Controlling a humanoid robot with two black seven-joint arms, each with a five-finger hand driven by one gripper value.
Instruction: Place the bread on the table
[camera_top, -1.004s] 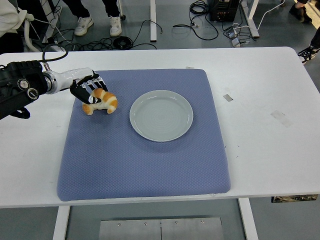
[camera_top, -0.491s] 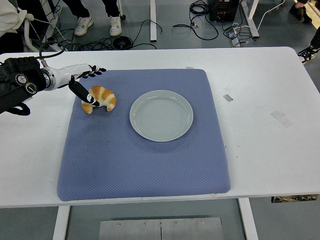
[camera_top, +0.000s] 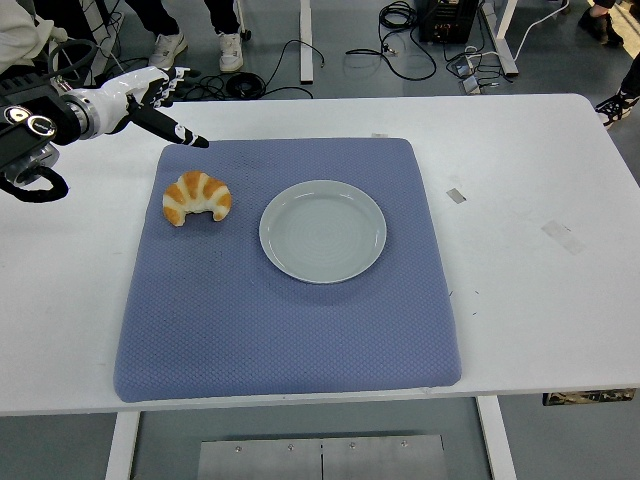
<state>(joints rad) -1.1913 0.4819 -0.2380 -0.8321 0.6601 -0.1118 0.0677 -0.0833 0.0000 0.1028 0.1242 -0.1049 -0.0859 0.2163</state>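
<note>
Since a second ago, when my fingers were wrapped over the bread, I have let go and pulled my left robot hand (camera_top: 160, 98) back and up toward the far left corner of the surface (camera_top: 530, 200). It now hangs spread wide and holding nothing, one black-tipped finger pointing down at the mat's far left corner, well apart from the bread.

One bread (camera_top: 196, 196), a golden croissant, lies on the blue mat (camera_top: 290, 330) near its left edge, just beside the plate and not touching it. One round pale plate (camera_top: 322, 231) sits near the mat's middle. One mat covers part of the white surface. Two small grey tape strips (camera_top: 456, 195) lie right of the mat.

I can read no writing or brand anywhere.
</note>
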